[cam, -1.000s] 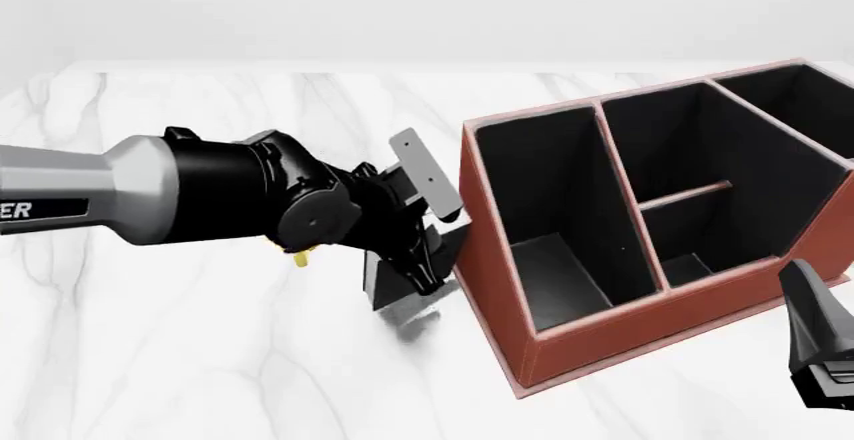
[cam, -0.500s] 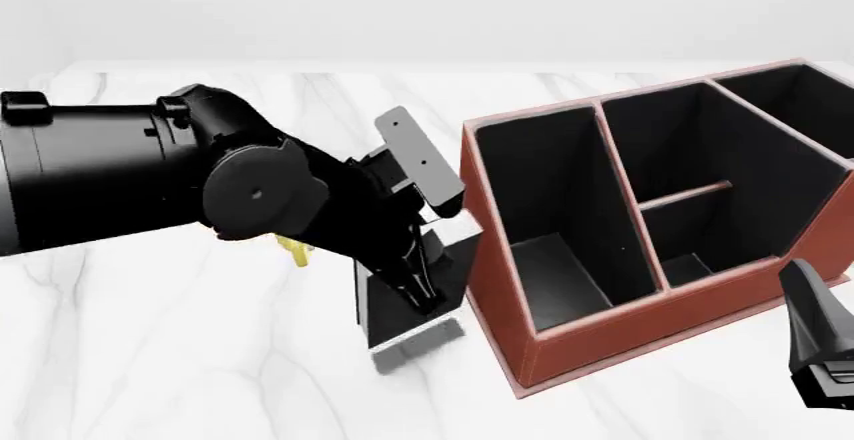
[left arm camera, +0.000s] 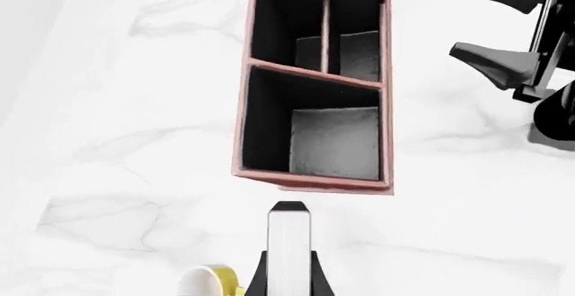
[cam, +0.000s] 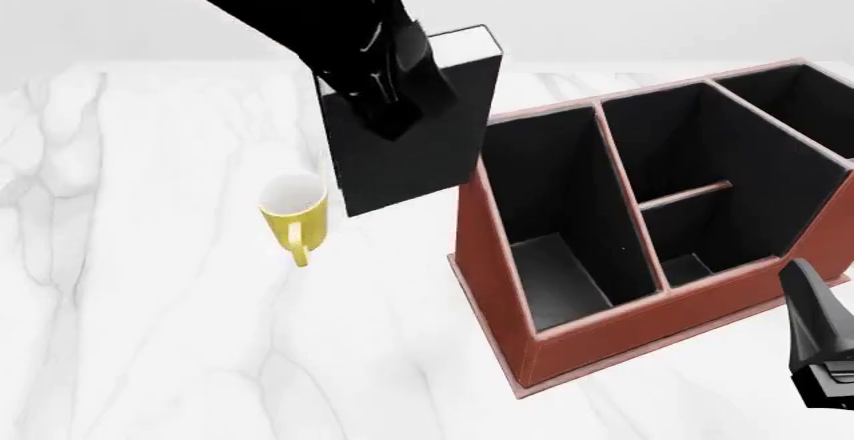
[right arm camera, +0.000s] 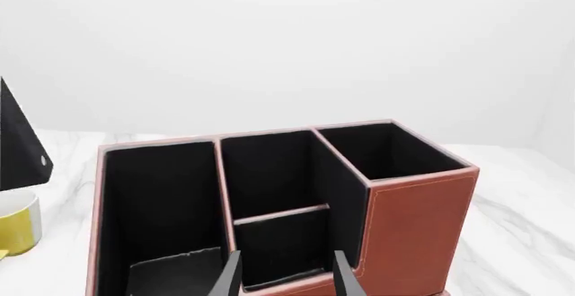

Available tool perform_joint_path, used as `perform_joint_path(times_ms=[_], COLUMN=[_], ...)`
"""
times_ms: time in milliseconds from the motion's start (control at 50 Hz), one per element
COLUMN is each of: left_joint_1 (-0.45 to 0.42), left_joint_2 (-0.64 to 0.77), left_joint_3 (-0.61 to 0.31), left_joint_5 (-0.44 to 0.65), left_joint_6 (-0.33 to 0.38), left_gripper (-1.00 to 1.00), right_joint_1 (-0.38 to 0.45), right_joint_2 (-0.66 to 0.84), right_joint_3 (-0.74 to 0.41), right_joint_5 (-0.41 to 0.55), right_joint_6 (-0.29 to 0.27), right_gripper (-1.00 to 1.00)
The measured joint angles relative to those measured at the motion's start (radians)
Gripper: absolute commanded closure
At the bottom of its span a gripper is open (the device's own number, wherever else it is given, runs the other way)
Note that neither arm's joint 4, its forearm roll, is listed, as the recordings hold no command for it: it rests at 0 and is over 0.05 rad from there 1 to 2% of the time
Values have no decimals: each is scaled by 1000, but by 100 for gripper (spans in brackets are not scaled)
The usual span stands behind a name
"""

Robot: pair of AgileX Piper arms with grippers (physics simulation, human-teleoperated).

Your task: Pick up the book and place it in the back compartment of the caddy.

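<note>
My left gripper (cam: 394,100) is shut on the black book (cam: 414,150) and holds it upright, high above the table, just left of the caddy (cam: 587,330). In the left wrist view the book's white page edge (left arm camera: 289,242) stands between the fingers, with the caddy (left arm camera: 310,178) ahead and below. The back compartment (cam: 683,260) is the small cell behind the low divider in the caddy's middle; it also shows in the right wrist view (right arm camera: 280,249). My right gripper (right arm camera: 287,276) is open and empty, just in front of the caddy's near wall.
A yellow mug (cam: 294,215) stands on the white marble table (cam: 160,340), left of the caddy and under the book's lower corner. The right gripper (left arm camera: 508,33) shows beyond the caddy in the left wrist view.
My left arm has lifted the book from table level to well above the caddy's rim. The yellow mug is now uncovered. The right arm has not moved.
</note>
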Motion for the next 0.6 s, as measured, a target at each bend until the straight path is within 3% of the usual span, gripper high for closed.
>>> perform_joint_path(times_ms=[300, 600], left_joint_1=[-28, -128], left_joint_2=[128, 287], left_joint_3=[-423, -709], left_joint_5=[140, 172], left_joint_6=[102, 88], left_gripper=[100, 100], right_joint_1=[0, 1], right_joint_2=[0, 0], right_joint_3=[0, 0], right_joint_5=[0, -1], right_joint_6=[1, 1], right_gripper=[-100, -100])
